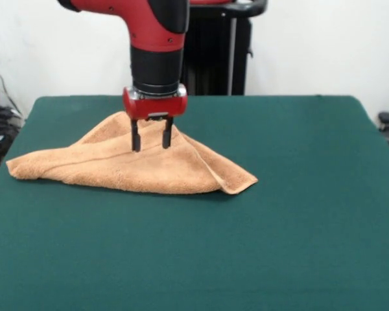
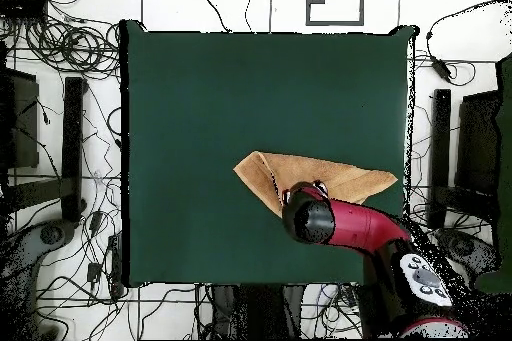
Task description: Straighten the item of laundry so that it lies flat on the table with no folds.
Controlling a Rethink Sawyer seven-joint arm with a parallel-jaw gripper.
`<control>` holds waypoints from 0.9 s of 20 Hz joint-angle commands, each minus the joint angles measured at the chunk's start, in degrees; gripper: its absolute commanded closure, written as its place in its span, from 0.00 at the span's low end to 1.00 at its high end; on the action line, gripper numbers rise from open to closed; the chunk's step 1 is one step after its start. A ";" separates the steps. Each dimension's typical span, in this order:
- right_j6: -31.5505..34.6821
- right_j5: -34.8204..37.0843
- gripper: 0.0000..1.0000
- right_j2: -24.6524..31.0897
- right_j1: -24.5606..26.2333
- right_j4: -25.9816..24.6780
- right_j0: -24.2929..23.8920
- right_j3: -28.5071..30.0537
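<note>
The peach-orange towel (image 1: 117,167) lies folded into a rough triangle on the left half of the dark green table (image 1: 292,227), with a fold ridge running to its right corner. My gripper (image 1: 151,146) hangs straight down over the towel's upper middle. Its two black fingers (image 1: 135,137) are spread apart, their tips just above the cloth, holding nothing. In the overhead view the towel (image 2: 300,174) lies near the table's (image 2: 220,97) robot-side right part, and the red arm (image 2: 345,222) covers its near edge and hides the gripper.
The black pedestal (image 1: 220,52) stands behind the table's far edge. Cables and dark equipment (image 2: 60,47) lie on the floor around the table. Green cloth stretches right and in front of the towel.
</note>
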 commanded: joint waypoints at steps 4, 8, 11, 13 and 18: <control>13.89 2.37 0.00 -0.40 3.66 3.31 1.68 5.06; 14.42 3.65 0.00 -0.28 3.38 4.55 2.23 6.49; 14.95 3.93 0.00 -0.70 3.50 5.48 2.77 6.84; 14.73 4.15 0.00 -0.54 3.57 5.95 2.70 6.92; 13.20 3.26 0.00 -0.68 5.20 5.72 2.58 5.71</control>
